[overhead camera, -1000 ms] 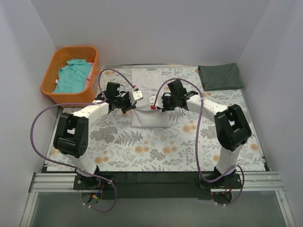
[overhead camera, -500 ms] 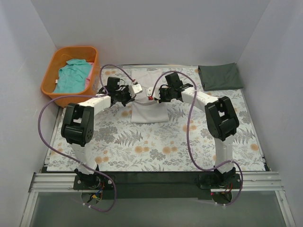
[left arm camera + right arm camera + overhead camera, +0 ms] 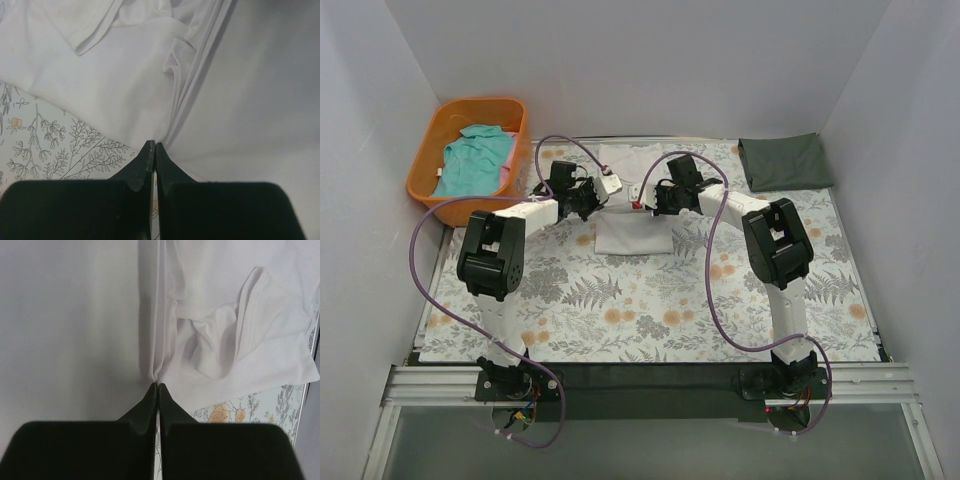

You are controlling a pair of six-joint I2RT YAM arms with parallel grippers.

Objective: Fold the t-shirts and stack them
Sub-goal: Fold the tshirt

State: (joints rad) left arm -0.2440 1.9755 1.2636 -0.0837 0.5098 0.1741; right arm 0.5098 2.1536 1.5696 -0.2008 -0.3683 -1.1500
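**White T-Shirt Clamped at Two Points, Part-Folded**

The white t-shirt (image 3: 632, 228) is located at the far centre of the table. It is partly folded, and its near portion lies flat on the floral table covering (image 3: 650, 300). One pinch of its cloth is clamped by the left gripper (image 3: 153, 146) and another by the right gripper (image 3: 158, 386). In both wrist views the fingers are seen pressed together on the fabric, which is drawn into taut creases running away from the tips.

The dark grey-green t-shirt (image 3: 785, 162) is laid folded at the far right corner. The teal t-shirt (image 3: 475, 160) is contained, crumpled, in the orange basket (image 3: 470, 105) at the far left corner.

The work area is enclosed by plain white walls (image 3: 640, 60).

Compared with one second earlier, both grippers have been carried toward the far edge. The near hem of the white t-shirt has been drawn away from the arm bases, so less cloth is spread on the covering.
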